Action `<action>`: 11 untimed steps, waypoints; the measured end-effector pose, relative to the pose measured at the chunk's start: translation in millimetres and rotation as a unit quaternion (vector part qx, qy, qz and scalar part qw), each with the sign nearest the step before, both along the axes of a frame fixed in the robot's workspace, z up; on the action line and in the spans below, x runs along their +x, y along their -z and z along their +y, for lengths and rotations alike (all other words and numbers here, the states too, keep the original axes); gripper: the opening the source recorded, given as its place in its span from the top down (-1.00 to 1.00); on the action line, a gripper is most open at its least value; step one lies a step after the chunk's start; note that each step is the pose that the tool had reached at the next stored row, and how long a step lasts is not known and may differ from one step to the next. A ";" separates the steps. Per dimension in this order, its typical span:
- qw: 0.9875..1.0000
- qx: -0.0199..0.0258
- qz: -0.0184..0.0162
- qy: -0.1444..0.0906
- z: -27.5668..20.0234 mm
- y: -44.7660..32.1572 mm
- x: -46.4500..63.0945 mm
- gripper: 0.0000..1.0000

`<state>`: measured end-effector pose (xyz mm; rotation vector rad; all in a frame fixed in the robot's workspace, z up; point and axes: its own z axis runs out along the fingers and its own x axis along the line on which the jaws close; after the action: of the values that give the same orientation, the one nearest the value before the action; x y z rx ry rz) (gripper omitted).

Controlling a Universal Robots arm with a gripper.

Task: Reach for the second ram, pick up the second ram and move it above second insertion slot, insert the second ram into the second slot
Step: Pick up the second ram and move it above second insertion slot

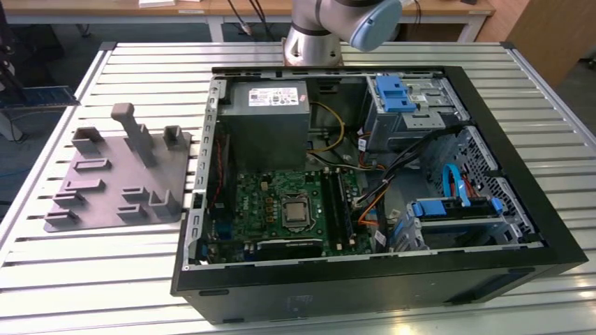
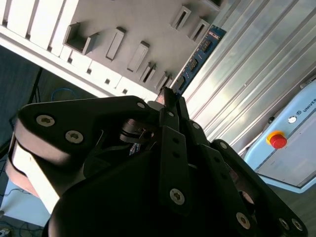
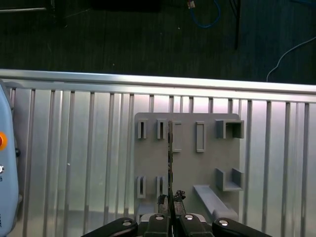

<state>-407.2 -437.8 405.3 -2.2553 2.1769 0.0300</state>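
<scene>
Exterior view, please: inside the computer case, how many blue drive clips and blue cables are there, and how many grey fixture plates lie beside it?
Blue drive clips: 2
Blue cables: 1
Grey fixture plates: 1
Total: 4

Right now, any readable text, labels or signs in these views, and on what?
Label on the second ram: too small to read.
White label on the power supply: too small to read.
Lettering on the pale blue box: cut off at the picture's edge, no whole word.
Nothing else legible.
</scene>
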 end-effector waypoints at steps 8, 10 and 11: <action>1.000 0.000 0.000 0.000 0.0 -9.6 0.0 0.73; 1.000 0.000 0.000 0.000 0.0 -11.8 0.0 0.73; 1.000 0.000 0.000 0.000 0.0 -13.0 0.0 0.73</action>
<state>-407.2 -437.8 418.3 -2.2553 2.1769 0.0299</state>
